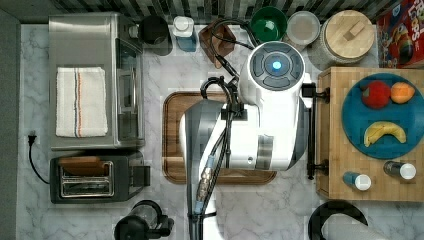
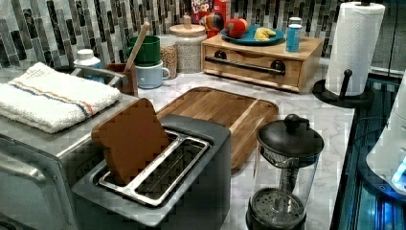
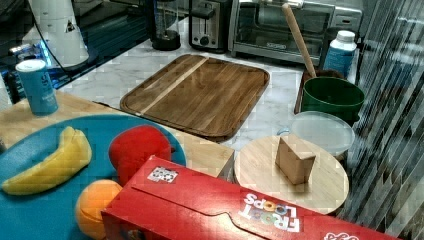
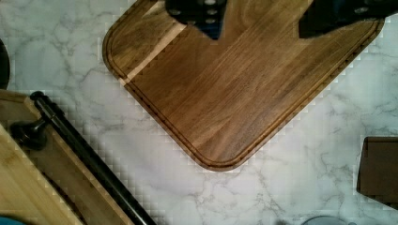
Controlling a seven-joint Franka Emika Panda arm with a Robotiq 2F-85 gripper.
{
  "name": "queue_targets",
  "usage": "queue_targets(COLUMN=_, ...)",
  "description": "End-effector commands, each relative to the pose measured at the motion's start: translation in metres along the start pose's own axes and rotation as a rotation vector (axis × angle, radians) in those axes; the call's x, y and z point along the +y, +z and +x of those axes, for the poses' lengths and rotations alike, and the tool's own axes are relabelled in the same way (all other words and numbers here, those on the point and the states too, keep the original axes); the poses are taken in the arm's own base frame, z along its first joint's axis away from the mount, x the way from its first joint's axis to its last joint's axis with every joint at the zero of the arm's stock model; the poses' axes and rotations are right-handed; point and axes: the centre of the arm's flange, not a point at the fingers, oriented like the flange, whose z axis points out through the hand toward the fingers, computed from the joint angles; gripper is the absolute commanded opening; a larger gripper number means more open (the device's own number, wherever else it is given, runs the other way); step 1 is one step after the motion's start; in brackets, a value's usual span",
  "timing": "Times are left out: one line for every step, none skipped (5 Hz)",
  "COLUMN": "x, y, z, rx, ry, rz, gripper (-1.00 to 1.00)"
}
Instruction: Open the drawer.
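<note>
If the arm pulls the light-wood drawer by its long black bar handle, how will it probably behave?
The light-wood drawer will probably slide out stiffly: its long black bar handle looks rigid on two mounts. The box may drag along on the smooth marble counter, so the blue bottle on top might tip.

Drawer [image 1: 324,132] at top view's right, beside tray [image 1: 172,135].

Marble counter [image 1: 280,210], striped tile wall [image 2: 57,28]
</note>
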Motion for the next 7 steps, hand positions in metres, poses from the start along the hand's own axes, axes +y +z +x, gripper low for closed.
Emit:
queue_targets(x=0.000, y=0.001, z=0.001, rx=0.000, ry=-0.008, rz=-0.001, gripper=1.00)
queue_targets(x=0.013, y=0.002, z=0.008, rx=0.004, ry=-0.070, rz=0.007, gripper=1.00)
queue_targets(x=0.044, y=0.017, z=0.021, rx=0.014, ry=-0.219, rz=0.034, gripper=1.00)
queue_targets(x=0.072, y=0.032, z=0.035, rx=0.035, ry=-0.355, rz=0.029, gripper=1.00)
queue_targets(x=0.098, y=0.050, z=0.054, rx=0.045, ry=-0.467, rz=0.025, gripper=1.00)
queue_targets(x=0.114, y=0.061, z=0.072, rx=0.058, ry=-0.568, rz=0.008, gripper=1.00)
queue_targets(x=0.122, y=0.067, z=0.085, rx=0.061, ry=-0.637, rz=-0.044, gripper=1.00)
